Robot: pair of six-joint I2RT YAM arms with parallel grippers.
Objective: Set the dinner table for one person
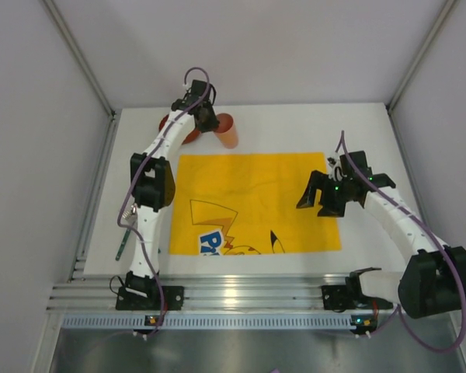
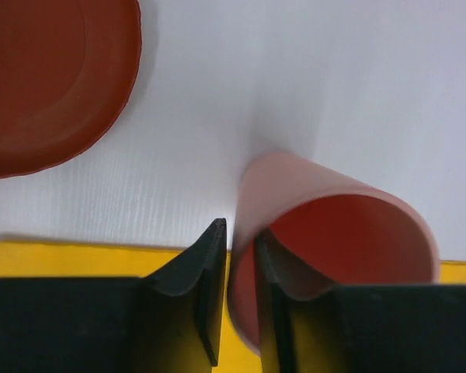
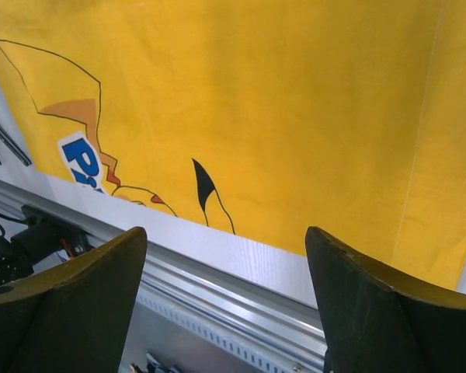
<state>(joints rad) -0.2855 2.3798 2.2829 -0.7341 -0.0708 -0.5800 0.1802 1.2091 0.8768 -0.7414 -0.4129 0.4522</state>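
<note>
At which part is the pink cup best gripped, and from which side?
Grip the near wall at the rim, coming from above. The cup stands mouth up and its body looks wide, so one jaw inside, one outside, as the left gripper is placed.

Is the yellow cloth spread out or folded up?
Spread out: the cloth lies as one open rectangle on the table, cartoon print showing.

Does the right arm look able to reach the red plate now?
Probably not: the red plate lies far left, across the yellow cloth from the right gripper, close by the left arm.
</note>
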